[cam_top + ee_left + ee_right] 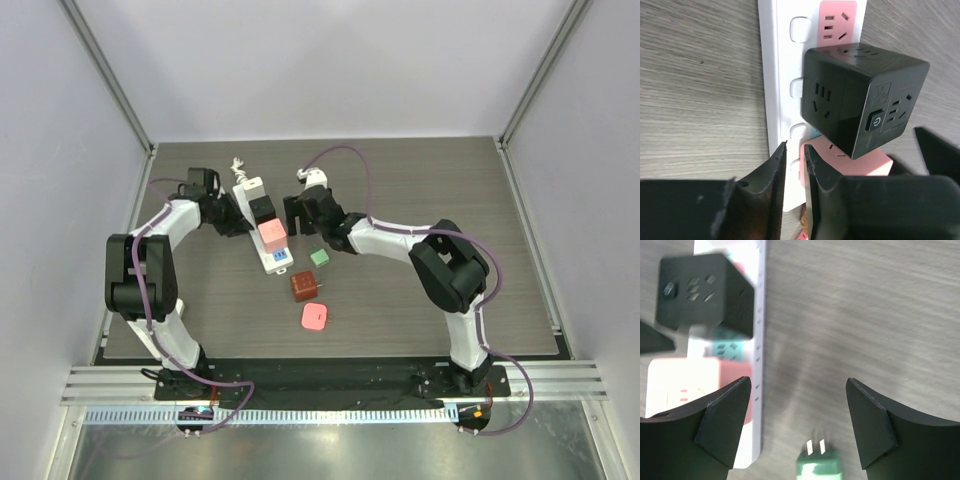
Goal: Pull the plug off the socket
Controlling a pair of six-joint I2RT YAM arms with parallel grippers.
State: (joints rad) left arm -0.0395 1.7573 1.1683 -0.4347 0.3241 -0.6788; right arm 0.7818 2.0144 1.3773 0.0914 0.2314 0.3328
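The socket, a long white power strip (pixel 262 228), lies on the table between my two arms. A black cube plug (pixel 262 208) and a pink cube plug (pixel 271 235) sit in it. My left gripper (pixel 232 218) is at the strip's left edge. In the left wrist view it (pixel 795 147) is shut to a thin slit over the strip (pixel 777 75), beside the pink plug (pixel 850 160) and below the black plug (pixel 860 100). My right gripper (pixel 295 212) is open and empty just right of the black plug. In the blurred right wrist view it (pixel 799 382) is beside the strip (pixel 760 340).
A loose green plug (pixel 319 257) lies right of the strip, and shows between my right fingers (pixel 819 465). A brown cube (pixel 304 286) and a pink cube (pixel 314 317) lie nearer the front. White walls and metal posts surround the table.
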